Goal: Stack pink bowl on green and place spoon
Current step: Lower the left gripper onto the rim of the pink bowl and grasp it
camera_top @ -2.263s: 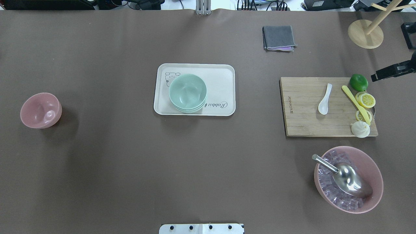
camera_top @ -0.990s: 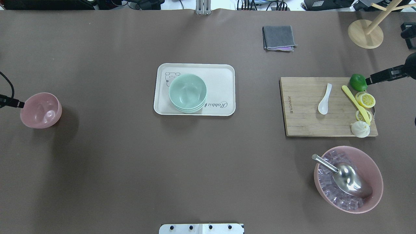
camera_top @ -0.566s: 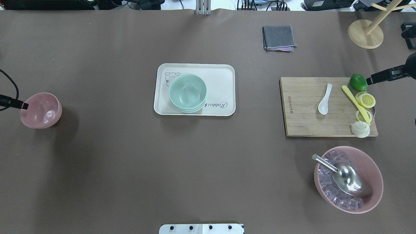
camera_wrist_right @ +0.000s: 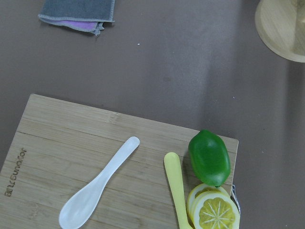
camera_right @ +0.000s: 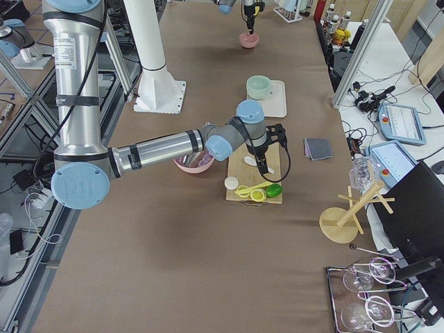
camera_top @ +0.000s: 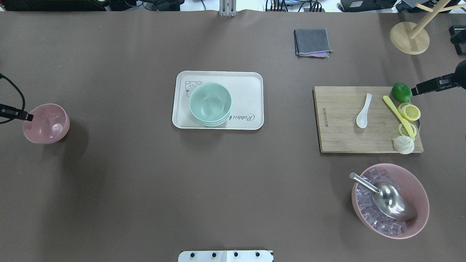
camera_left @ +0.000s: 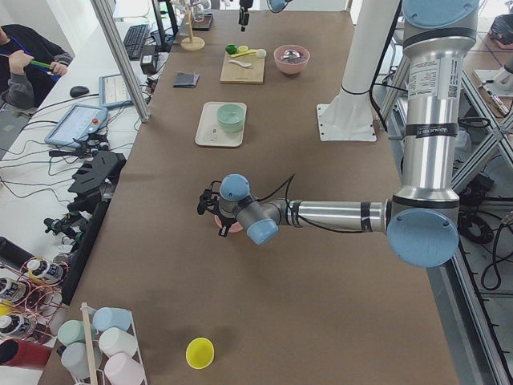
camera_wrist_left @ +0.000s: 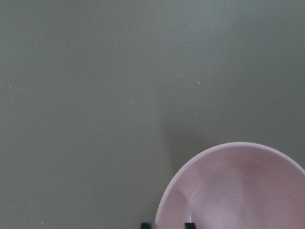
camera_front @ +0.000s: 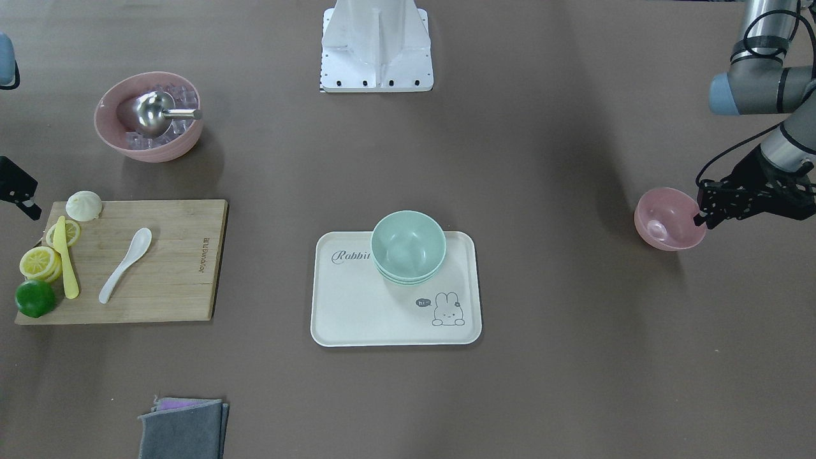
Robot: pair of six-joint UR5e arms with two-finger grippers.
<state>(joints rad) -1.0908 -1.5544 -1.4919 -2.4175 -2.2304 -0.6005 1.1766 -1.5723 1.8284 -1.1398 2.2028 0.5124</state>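
Observation:
The pink bowl [camera_top: 45, 123] stands upright at the table's far left, also in the front view [camera_front: 666, 220] and the left wrist view [camera_wrist_left: 238, 191]. My left gripper [camera_top: 27, 117] is closing at its outer rim; in the left wrist view one fingertip [camera_wrist_left: 147, 224] is outside the rim and the other inside. A stack of green bowls [camera_top: 210, 103] sits on the cream tray [camera_top: 247, 87]. The white spoon [camera_top: 364, 111] lies on the cutting board [camera_top: 338, 123], also in the right wrist view [camera_wrist_right: 97, 188]. My right gripper [camera_top: 415, 90] hangs open and empty beside the lime, right of the spoon.
On the board's right end lie a lime [camera_top: 402, 92], lemon slices [camera_top: 409, 112], a yellow knife [camera_top: 397, 114] and a bun [camera_top: 403, 145]. A large pink bowl of ice with a metal scoop [camera_top: 390, 200] stands near the front right. A grey cloth [camera_top: 312, 42] and wooden stand [camera_top: 409, 38] are at the back.
My left gripper has come in from the left edge to the pink bowl's rim. My right gripper has shifted slightly by the lime. The bowls and the spoon have not moved.

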